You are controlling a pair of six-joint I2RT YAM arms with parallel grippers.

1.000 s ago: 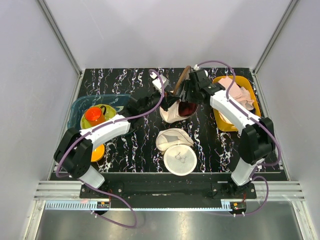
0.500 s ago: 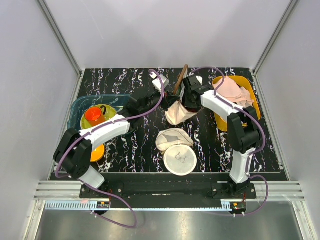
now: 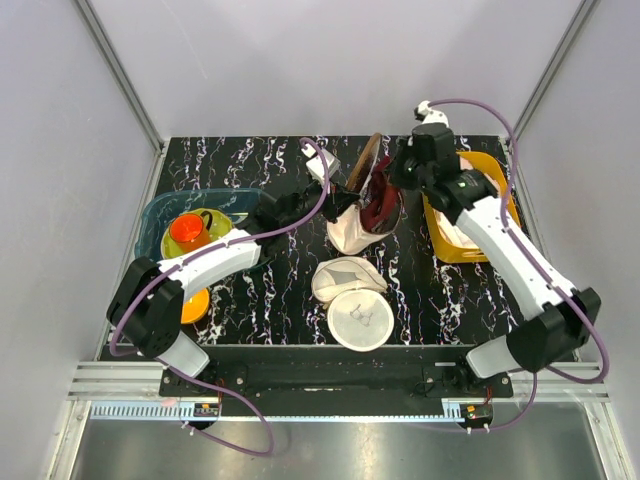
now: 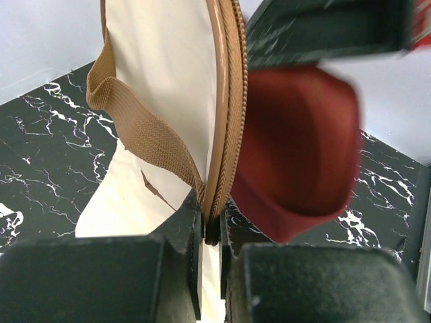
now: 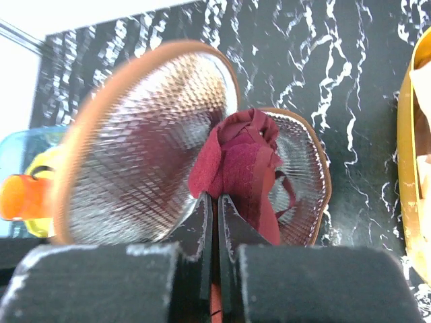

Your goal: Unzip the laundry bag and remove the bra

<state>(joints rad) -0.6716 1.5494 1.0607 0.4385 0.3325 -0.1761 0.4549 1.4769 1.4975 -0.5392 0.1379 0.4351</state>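
The laundry bag (image 3: 348, 232), cream mesh with a brown zipper band (image 4: 229, 121), stands open mid-table with its lid (image 3: 362, 165) tipped up. My left gripper (image 3: 335, 206) (image 4: 211, 222) is shut on the zipper band at the bag's rim. A dark red bra (image 3: 381, 203) (image 5: 242, 168) sticks up out of the bag's opening. My right gripper (image 3: 393, 182) (image 5: 215, 202) is shut on the bra's upper edge, just above the bag. In the right wrist view the bra's strap hangs over the mesh (image 5: 135, 155) inside.
A yellow tub (image 3: 440, 246) holding pale pink fabric (image 3: 480, 186) sits at the right, under my right arm. Two whitish mesh bags (image 3: 360, 320) (image 3: 345, 275) lie near the front. A blue tub (image 3: 160, 206) with an orange cup (image 3: 188, 232) is at the left.
My right gripper reached into the open bag, shut on the red bra and lifted it up and to the right. The left gripper kept its hold on the zipper band.
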